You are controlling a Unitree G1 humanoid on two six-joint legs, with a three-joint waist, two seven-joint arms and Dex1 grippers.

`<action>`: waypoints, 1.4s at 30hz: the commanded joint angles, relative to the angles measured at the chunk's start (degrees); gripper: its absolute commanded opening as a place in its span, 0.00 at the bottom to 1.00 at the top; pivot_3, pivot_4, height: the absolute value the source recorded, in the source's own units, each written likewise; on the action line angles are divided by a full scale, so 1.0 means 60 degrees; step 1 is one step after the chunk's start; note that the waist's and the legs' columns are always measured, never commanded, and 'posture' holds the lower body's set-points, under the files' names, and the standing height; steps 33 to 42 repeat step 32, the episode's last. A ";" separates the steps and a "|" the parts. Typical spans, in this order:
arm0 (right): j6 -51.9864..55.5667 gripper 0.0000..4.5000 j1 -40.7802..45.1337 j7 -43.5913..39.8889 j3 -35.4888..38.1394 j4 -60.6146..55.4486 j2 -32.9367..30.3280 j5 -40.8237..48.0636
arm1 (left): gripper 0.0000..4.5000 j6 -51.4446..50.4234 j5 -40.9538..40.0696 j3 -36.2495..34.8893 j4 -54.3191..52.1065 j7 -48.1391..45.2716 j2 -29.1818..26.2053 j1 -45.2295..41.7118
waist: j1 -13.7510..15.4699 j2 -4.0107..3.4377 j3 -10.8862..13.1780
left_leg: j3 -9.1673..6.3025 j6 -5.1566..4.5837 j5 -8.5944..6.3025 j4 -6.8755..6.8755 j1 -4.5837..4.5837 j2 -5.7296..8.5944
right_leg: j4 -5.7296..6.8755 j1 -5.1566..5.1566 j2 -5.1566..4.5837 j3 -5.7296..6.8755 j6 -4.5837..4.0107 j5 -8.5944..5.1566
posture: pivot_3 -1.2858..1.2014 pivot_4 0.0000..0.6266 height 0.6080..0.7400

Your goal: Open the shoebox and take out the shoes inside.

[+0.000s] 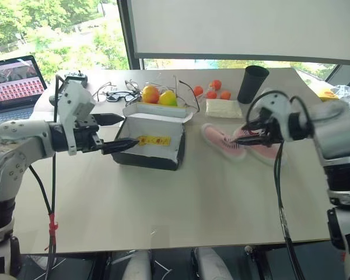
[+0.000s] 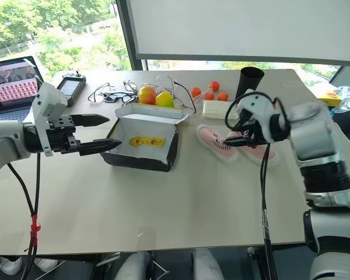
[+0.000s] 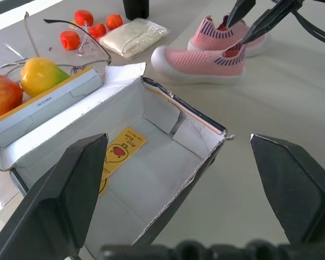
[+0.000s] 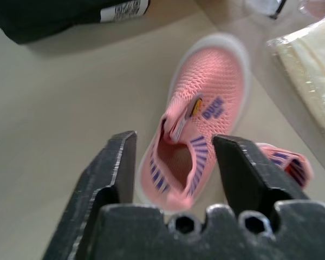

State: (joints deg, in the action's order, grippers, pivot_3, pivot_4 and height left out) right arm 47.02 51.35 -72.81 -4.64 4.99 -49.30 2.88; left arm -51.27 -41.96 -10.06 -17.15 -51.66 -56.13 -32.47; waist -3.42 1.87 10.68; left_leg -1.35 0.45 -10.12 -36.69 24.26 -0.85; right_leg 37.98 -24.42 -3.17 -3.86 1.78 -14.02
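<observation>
Left eye view: our left gripper (image 1: 113,132) gaped beside the open shoebox (image 1: 152,143); our right gripper (image 1: 252,132), parted, hovered over the pink shoes (image 1: 224,142).

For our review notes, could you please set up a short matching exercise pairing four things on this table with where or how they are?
Things:
1. shoebox
2. shoes
3. left claw
4. right claw

States:
A. open, at the box's left end
B. on the table, right of the box
C. lid open, no shoes inside
D. fingers apart over the shoes

Pairs: 1-C, 2-B, 3-A, 4-D
</observation>
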 commanded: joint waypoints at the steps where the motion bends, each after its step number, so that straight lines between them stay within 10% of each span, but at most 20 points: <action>1: 0.0443 0.98 0.0361 0.0558 0.1812 -0.0041 -0.0435 0.0988 | 1.00 0.0254 -0.0074 -0.0867 0.0284 0.0326 0.0267 0.0265 | 0.0009 0.0000 0.0000 | 0.0000 0.0000 0.0000 0.0000 0.0001 0.0000 | -0.0002 0.0002 -0.0001 0.0000 0.0001 0.0000 | 0.52 0.24 0.87; 14: -0.1311 0.98 -0.4042 0.6060 0.6480 -0.1330 0.2188 0.2016 | 1.00 0.4196 0.2257 -0.3751 0.0428 0.4315 0.3854 0.3901 | 0.0136 0.0014 -0.0016 | 0.0019 -0.0005 -0.0004 -0.0006 -0.0011 0.0004 | -0.0004 0.0022 -0.0028 -0.0022 0.0004 0.0009 | 0.52 0.24 0.87; 26: -0.1945 0.98 -0.7709 0.8856 0.5378 -0.4463 0.5250 0.1708 | 1.00 0.6192 0.3443 -0.2589 -0.0778 0.5901 0.6982 0.6885 | 0.0166 0.0021 -0.0114 | 0.0020 -0.0003 -0.0004 -0.0009 -0.0027 0.0003 | -0.0012 0.0052 -0.0028 -0.0022 0.0014 0.0010 | 0.52 0.24 0.87; 42: -0.2510 0.98 -0.8075 0.9100 0.5068 -0.4093 0.5302 0.1771 | 1.00 0.6150 0.4204 -0.1587 -0.0583 0.6038 0.6997 0.7022 | 0.0166 0.0017 -0.0125 | 0.0026 -0.0003 0.0000 -0.0011 -0.0054 -0.0009 | -0.0014 0.0069 0.0000 -0.0022 0.0065 -0.0028 | 0.52 0.24 0.87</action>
